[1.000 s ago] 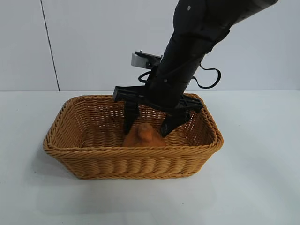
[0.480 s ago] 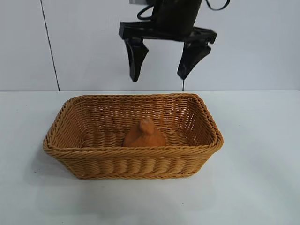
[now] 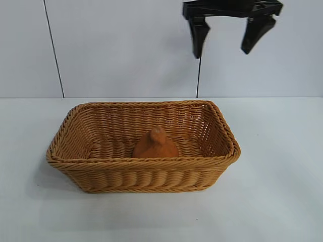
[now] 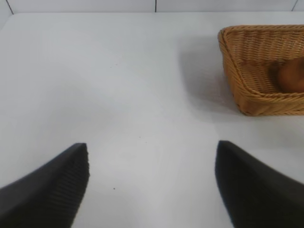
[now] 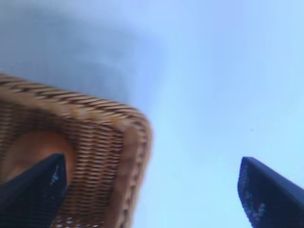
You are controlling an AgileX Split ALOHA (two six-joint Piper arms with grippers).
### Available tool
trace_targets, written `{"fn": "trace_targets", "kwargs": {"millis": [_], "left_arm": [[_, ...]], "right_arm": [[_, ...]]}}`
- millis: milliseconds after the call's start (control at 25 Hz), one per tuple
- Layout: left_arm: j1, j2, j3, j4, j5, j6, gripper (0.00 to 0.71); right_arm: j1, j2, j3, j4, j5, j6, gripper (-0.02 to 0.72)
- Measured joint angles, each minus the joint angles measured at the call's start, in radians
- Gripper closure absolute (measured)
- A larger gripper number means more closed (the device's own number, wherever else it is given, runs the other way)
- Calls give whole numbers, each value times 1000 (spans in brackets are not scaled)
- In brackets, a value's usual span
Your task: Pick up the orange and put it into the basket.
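Orange-brown object sits inside basket (image 3: 144, 171), right pincer (image 3: 228, 36) spread empty high above it; placing looks done, next just park.

No readable txt, labels, brands or nos. anywhere: nothing legible on any surface in any view.

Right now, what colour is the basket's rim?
Tan-orange braided wicker, like the rest of the basket; clearest in the exterior view.
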Motion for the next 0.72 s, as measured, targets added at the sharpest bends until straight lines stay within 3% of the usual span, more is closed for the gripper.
{"fn": "trace_targets", "kwargs": {"millis": [160, 320, 560, 720], "left_arm": [[0, 0, 0, 0, 0, 0, 182], [0, 0, 0, 0, 0, 0, 182], [0, 0, 0, 0, 0, 0, 182], [0, 0, 0, 0, 0, 0, 182]], "right_arm": [[-177, 0, 0, -7, 0, -3, 28], [-296, 0, 0, 35, 1, -35, 28], [-326, -4, 9, 71, 3, -50, 28], [-320, -62, 122, 76, 1, -65, 28]]}}
